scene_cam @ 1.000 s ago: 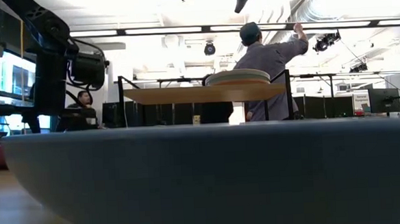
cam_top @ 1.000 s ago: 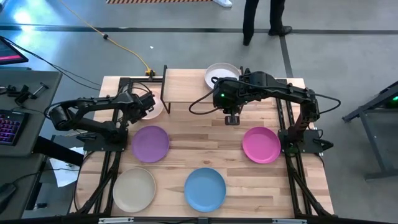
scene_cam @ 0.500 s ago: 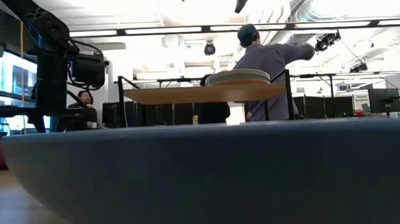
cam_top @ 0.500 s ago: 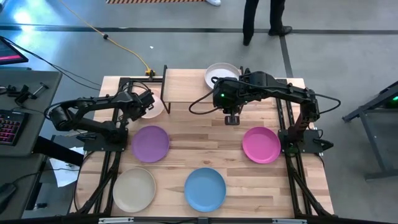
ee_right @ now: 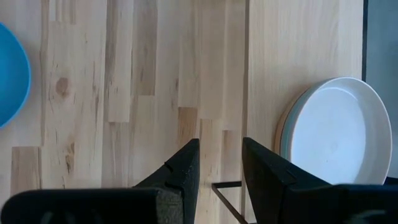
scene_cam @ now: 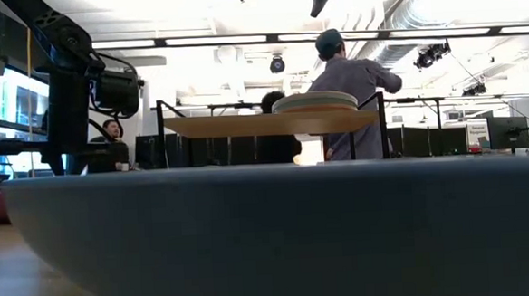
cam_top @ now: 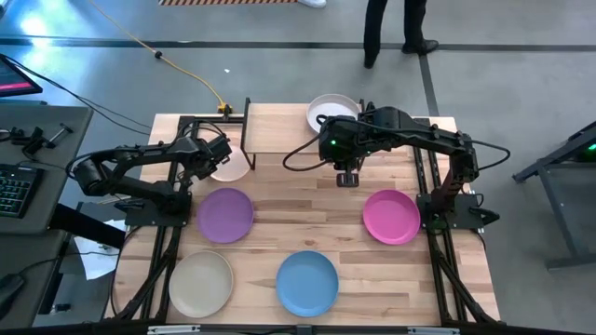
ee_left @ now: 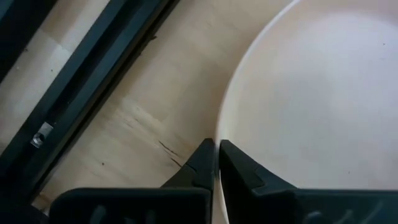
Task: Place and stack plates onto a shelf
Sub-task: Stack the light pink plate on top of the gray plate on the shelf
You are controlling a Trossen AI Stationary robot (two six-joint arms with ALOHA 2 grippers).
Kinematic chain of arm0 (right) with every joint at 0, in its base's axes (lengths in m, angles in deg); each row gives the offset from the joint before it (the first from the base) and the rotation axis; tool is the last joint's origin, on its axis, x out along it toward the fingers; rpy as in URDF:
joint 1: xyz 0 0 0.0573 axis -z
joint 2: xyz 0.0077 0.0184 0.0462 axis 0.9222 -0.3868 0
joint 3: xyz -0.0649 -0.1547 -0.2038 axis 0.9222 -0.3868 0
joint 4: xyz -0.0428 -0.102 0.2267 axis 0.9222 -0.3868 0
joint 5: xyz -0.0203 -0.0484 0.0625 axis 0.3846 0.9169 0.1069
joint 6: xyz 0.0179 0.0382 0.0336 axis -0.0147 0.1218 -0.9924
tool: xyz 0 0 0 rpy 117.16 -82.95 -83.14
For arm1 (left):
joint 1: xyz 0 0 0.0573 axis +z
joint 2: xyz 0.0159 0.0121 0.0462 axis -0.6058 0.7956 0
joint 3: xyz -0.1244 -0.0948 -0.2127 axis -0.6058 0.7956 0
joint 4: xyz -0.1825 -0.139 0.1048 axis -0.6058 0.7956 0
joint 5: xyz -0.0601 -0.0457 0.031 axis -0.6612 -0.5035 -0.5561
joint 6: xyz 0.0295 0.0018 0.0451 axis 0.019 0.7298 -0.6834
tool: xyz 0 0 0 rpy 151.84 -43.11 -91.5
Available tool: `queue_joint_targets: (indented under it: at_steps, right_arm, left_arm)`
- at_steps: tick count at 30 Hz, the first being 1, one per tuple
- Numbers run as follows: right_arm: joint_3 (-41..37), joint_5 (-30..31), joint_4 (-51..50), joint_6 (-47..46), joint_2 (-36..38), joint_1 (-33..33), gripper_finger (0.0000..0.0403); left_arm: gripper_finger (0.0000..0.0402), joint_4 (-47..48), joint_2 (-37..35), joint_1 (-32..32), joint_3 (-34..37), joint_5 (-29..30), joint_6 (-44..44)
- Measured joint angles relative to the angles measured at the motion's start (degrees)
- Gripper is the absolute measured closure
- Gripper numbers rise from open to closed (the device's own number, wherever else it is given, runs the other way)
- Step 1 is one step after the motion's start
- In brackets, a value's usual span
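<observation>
Looking down from the high cam, my left gripper (cam_top: 216, 158) sits at the left-middle of the frame, pinched tight on the rim of a pale pink plate (cam_top: 231, 165) right by the left legs of the shelf (cam_top: 279, 130). The left wrist cam backs that up: both fingers (ee_left: 202, 167) are squeezed together with the plate's edge (ee_left: 311, 93) between them, plate on the wooden table (ee_left: 149, 99).

Moving right, the purple plate (cam_top: 224, 215) lies just below that gripper, the beige plate (cam_top: 200, 284) at lower left, the blue plate (cam_top: 307, 282) at bottom center. The shelf's top is in the upper middle, carrying a small stack of plates (cam_top: 331, 110) at its right end; in the low cam that stack (scene_cam: 315, 101) shows on the wood top.

My right gripper (cam_top: 346, 177) hangs in the center-right, just below the shelf, holding nothing, jaws partly apart. Its wrist cam shows both fingers (ee_right: 183, 168) spread over bare table. The magenta plate (cam_top: 391, 216) is at right, below it.
</observation>
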Motion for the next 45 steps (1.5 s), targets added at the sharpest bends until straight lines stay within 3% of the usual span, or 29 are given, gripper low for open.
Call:
queue_joint_targets:
  at_steps: [9,26,45]
  right_arm:
    - [0.0,0.0,0.4,0.0,0.0,0.0,0.0303]
    - [0.0,0.0,3.3,0.6,0.0,0.3,0.0303]
    - [0.0,0.0,3.0,-0.9,0.0,1.2,0.0303]
  left_arm:
    - [0.0401,0.6,-1.4,0.0,0.0,2.7,-0.2]
    - [0.0401,6.3,-13.6,-0.1,-0.4,9.4,-1.4]
    - [0.0401,22.3,-19.9,-0.1,-12.8,21.1,-8.6]
